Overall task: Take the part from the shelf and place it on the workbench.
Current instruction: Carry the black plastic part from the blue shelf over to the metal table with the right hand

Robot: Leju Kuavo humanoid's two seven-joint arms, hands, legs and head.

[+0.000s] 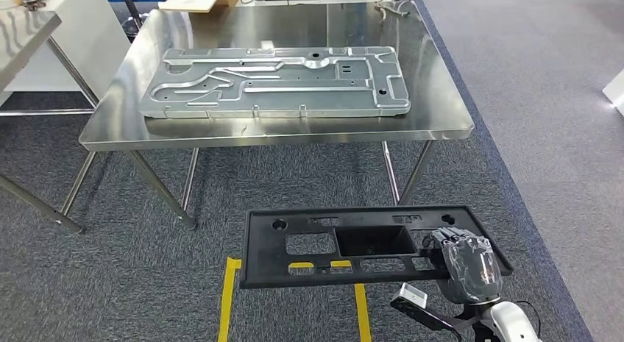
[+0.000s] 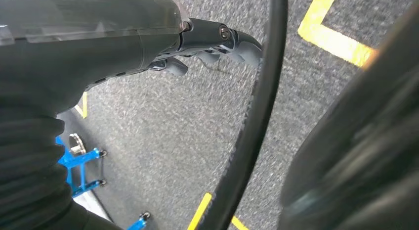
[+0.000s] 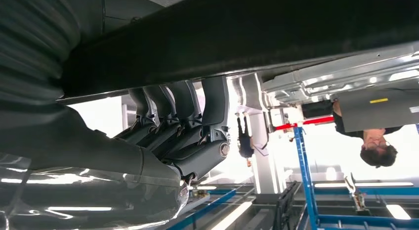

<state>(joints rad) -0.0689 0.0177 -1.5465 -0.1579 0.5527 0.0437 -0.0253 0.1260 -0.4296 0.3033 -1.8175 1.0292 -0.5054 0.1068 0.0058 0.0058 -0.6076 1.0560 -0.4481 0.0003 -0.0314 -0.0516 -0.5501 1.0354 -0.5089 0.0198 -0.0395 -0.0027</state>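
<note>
— Where's the black part (image 1: pixel 368 246)?
— Out over the carpet, short of the tabletop (image 1: pixel 294 132), gripped at one end by the right robot hand (image 1: pixel 465 262).
— The left robot hand (image 2: pixel 207 44)?
— Fingers open, holding nothing.

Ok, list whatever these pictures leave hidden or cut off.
- Left hand: left wrist view, fingertips partly behind a black cable; it holds nothing.
- Right hand: head view, fingers over the top of the black part, palm hidden.
</note>
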